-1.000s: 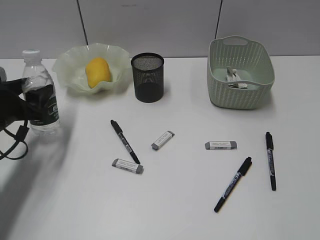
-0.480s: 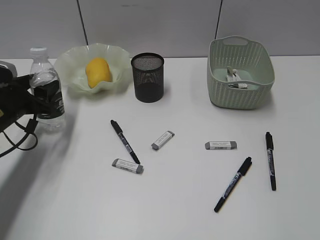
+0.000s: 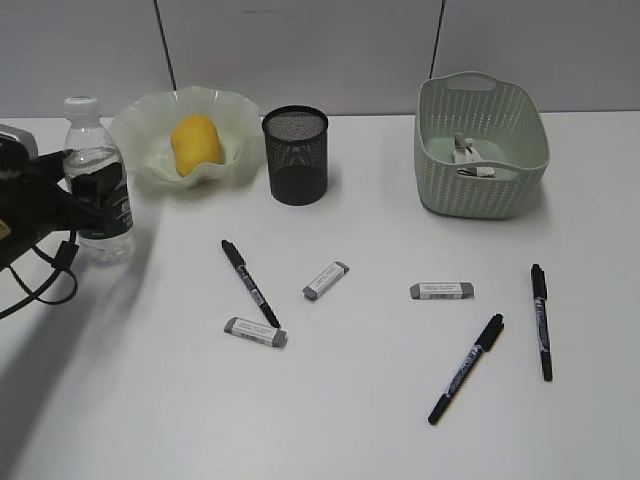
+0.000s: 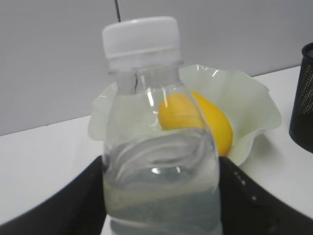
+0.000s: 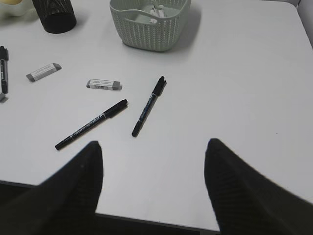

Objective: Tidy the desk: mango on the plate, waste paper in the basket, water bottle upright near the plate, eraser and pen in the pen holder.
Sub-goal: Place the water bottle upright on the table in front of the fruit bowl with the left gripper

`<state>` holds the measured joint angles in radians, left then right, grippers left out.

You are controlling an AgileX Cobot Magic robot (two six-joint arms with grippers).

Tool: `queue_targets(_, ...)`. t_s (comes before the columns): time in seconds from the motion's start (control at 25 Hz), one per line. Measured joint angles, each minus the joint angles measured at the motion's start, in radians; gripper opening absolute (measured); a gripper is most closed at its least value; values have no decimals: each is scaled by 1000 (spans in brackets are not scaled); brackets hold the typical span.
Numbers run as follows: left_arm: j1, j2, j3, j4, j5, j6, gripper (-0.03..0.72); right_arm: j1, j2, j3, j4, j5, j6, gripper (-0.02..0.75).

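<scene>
The water bottle (image 3: 97, 180) is upright just left of the plate (image 3: 130, 128), and my left gripper (image 3: 88, 196) is shut on its labelled body. In the left wrist view the bottle (image 4: 161, 147) fills the space between both black fingers (image 4: 88, 196). The mango (image 3: 196, 142) lies in the plate. The waste paper (image 3: 468, 156) is inside the basket (image 3: 480, 185). The pen holder (image 3: 295, 155) stands right of the plate. Three pens (image 3: 250, 283) (image 3: 466, 368) (image 3: 541, 320) and three erasers (image 3: 326, 280) (image 3: 442, 290) (image 3: 255, 332) lie on the desk (image 3: 360, 420). My right gripper (image 5: 154, 147) hangs open over the desk's near edge.
In the right wrist view two pens (image 5: 91, 125) (image 5: 149, 105) and two erasers (image 5: 103, 84) (image 5: 44, 72) lie ahead of the open fingers, with the basket (image 5: 149, 24) behind them. A grey wall runs along the back of the desk.
My left gripper has carried the bottle to the right and farther back, closer to the plate. Everything else has stayed put.
</scene>
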<state>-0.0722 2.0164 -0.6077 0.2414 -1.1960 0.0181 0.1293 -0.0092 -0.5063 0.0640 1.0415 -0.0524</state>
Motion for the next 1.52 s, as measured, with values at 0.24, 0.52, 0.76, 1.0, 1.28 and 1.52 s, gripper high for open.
queue_targets(0.24, 0, -1, 43, 0, -41, 1, 475, 0, 0, 0, 0, 0, 0, 519)
queue_targets(0.52, 0, -17, 129, -1, -98, 1, 517, 0, 0, 0, 0, 0, 1, 519)
queue_targets(0.76, 0, -11, 146, 3, -22, 1, 678, 0, 0, 0, 0, 0, 1, 519)
queue_targets(1.0, 0, -12, 148, 3, -18, 1, 685, 0, 0, 0, 0, 0, 1, 519)
queue_targets(1.28, 0, -174, 230, -38, 75, 1, 684, 0, 0, 0, 0, -1, 1, 519)
queue_targets(1.52, 0, -390, 257, -37, 300, 1, 684, 0, 0, 0, 0, -1, 2, 519)
